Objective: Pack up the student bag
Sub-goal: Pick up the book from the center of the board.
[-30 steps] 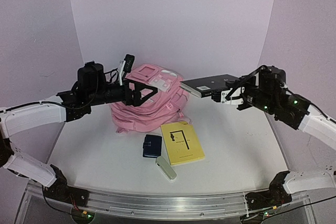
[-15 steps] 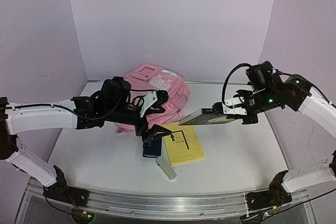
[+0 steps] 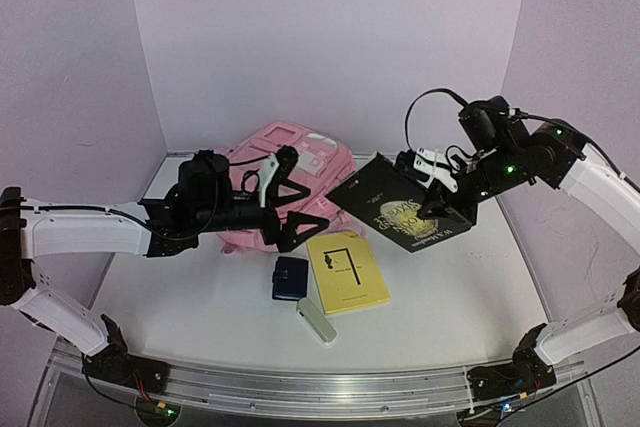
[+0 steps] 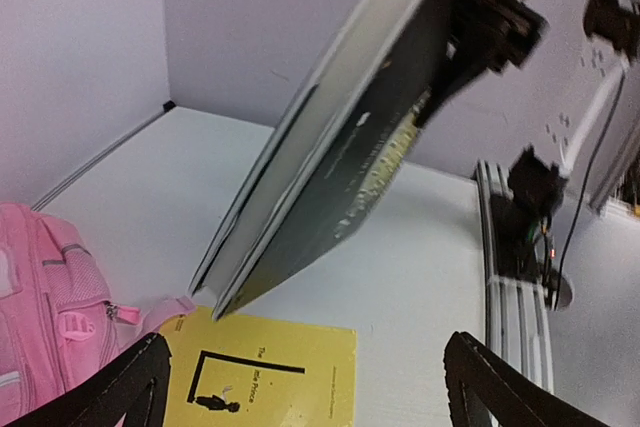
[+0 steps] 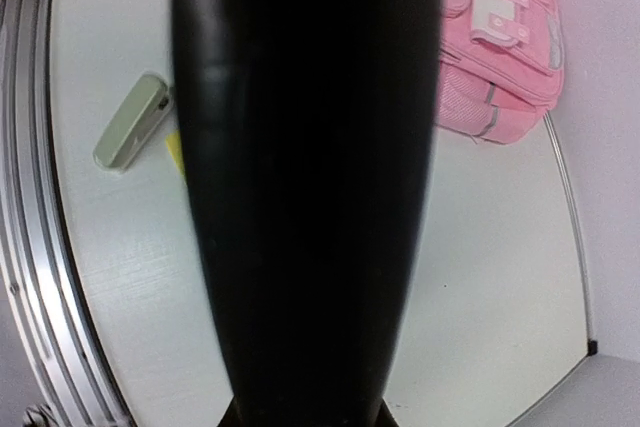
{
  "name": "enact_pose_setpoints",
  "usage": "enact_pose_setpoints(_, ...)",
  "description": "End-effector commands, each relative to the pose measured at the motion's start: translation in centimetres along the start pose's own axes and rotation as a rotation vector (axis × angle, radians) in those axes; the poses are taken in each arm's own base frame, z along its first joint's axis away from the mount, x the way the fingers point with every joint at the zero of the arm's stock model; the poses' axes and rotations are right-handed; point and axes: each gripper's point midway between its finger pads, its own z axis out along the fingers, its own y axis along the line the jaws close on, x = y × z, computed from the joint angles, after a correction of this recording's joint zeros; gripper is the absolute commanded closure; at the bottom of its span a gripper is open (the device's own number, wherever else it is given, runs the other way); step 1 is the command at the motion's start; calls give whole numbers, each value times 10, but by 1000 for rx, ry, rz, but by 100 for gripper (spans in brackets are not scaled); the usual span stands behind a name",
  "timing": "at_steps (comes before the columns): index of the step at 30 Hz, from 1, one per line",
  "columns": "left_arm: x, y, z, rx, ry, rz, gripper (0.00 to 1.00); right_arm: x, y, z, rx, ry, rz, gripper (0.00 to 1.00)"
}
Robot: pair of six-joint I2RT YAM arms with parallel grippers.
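The student bag [image 3: 305, 162] is a pink backpack lying at the back of the table, also seen in the left wrist view [image 4: 40, 307] and the right wrist view [image 5: 500, 47]. My right gripper [image 3: 437, 182] is shut on one edge of a large black book [image 3: 400, 209], holding it tilted in the air to the right of the bag. The book [image 5: 310, 197] fills the middle of the right wrist view and hides the fingers. My left gripper [image 3: 289, 197] stands wide open in front of the bag, empty, facing the book [image 4: 340, 147].
A yellow paperback [image 3: 347, 270] lies flat in front of the bag, below the raised book's lower corner [image 4: 270, 372]. A small navy pouch [image 3: 290, 277] lies to its left. A grey-green case [image 3: 317, 322] lies near the front rail [image 5: 132, 122].
The right arm has swung the black book from level to steeply tilted, its cover now facing the front. The left gripper dipped towards the navy pouch, ending lower in front of the bag, still open.
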Motion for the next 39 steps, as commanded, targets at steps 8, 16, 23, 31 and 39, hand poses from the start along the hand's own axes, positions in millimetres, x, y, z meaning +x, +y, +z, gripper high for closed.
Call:
enact_pose_setpoints(8,-72,53,-27,65,-576,-589,0,-100,-131,-93,211,-618,924,100)
enact_pose_setpoints(16,-87,45,13,326,-684,-748,1,-114,-164,-116,161,-790,1191,100)
enact_pose_setpoints(23,-114,41,25,392,-737,-777,0,-123,-169,-119,93,-844,1242,100)
enact_pose_setpoints(31,-125,50,51,486,-752,-932,2,-141,-167,-118,-21,-883,1256,100)
enact_pose_setpoints(39,-135,44,62,560,-740,-952,13,-152,-164,-123,-81,-914,1239,100)
